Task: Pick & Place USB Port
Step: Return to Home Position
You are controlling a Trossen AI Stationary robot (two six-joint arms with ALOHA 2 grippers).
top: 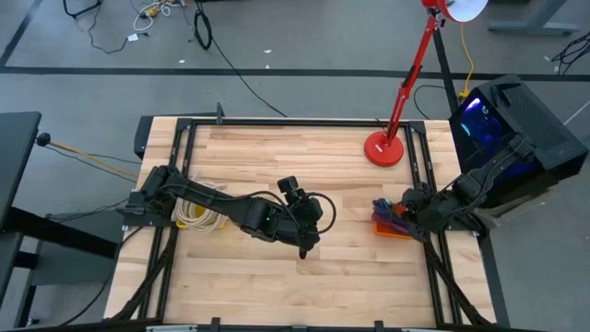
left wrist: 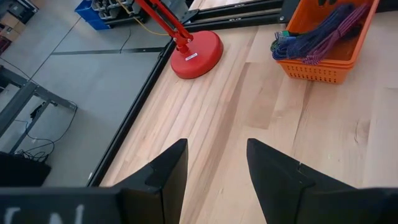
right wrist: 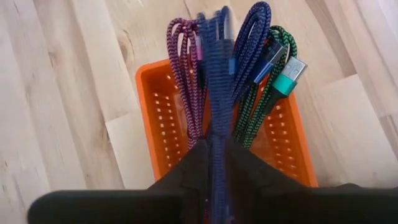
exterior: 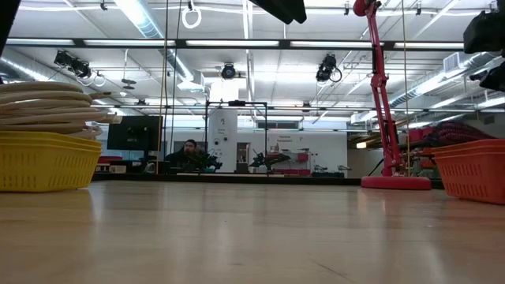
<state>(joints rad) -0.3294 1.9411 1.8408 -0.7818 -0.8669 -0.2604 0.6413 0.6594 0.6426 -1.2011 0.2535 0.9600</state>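
We judge the placing nearly done: the right gripper (right wrist: 216, 149), fingers pinching the blue charger cable (right wrist: 217, 87), hangs over the orange basket (right wrist: 152, 118) (the cable dangles inside among other cables (right wrist: 186, 68)), so release and retreat come next, while the left gripper (left wrist: 216, 165), fingers spread, waits above the desk (left wrist: 280, 118).

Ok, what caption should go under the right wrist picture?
Right gripper pinches a blue cable over the orange basket, beside a purple cable and a green cable.

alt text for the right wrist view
The right gripper pinches a blue cable over an orange basket on the wooden table. A purple cable and a green cable loop beside it, above the basket.
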